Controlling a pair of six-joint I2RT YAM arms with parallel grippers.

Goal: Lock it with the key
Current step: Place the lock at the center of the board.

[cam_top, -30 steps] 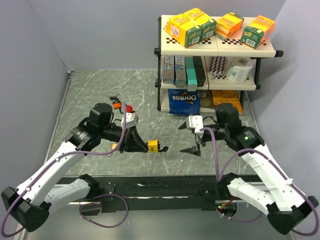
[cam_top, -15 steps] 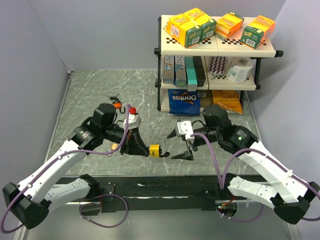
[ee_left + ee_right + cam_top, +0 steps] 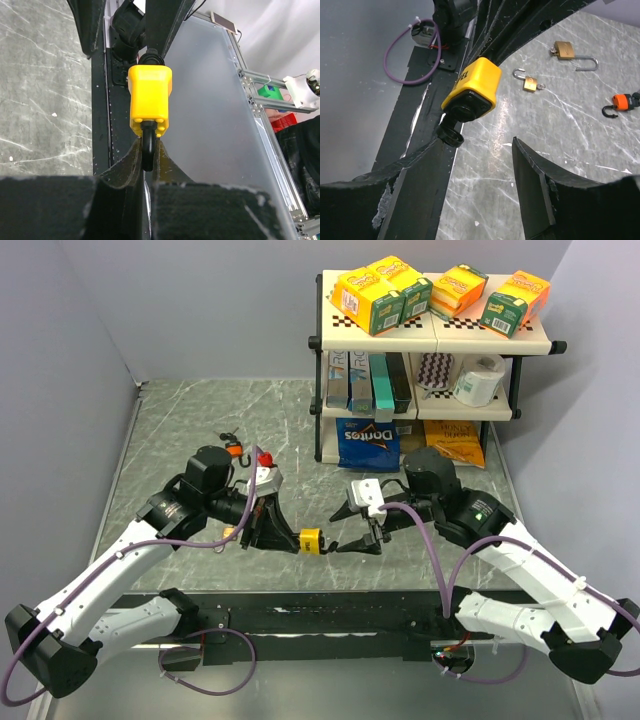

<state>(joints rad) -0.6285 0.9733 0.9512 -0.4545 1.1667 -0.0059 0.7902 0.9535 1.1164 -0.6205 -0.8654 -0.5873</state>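
Observation:
A yellow padlock (image 3: pixel 311 539) hangs above the table's near edge, its black shackle (image 3: pixel 148 150) pinched between the fingers of my left gripper (image 3: pixel 291 537), which is shut on it. In the left wrist view the lock body (image 3: pixel 150 97) points away from the left gripper (image 3: pixel 147 151). A black-headed key (image 3: pixel 451 134) sticks out of the lock's underside (image 3: pixel 472 87). My right gripper (image 3: pixel 343 530) is open just right of the lock. In the right wrist view the key's head rests against the left finger of the right gripper (image 3: pixel 477 145), while the other finger stands well apart.
Two brass padlocks (image 3: pixel 564 50) (image 3: pixel 530 83) and an orange-and-black lock (image 3: pixel 622 102) lie on the marble table behind the left arm. A shelf rack (image 3: pixel 430 340) with boxes and a Doritos bag (image 3: pixel 367 443) stands at the back right.
My right arm has swung left and down until its fingers reach the key, and its jaws have narrowed. The left gripper has kept the padlock nearly in place.

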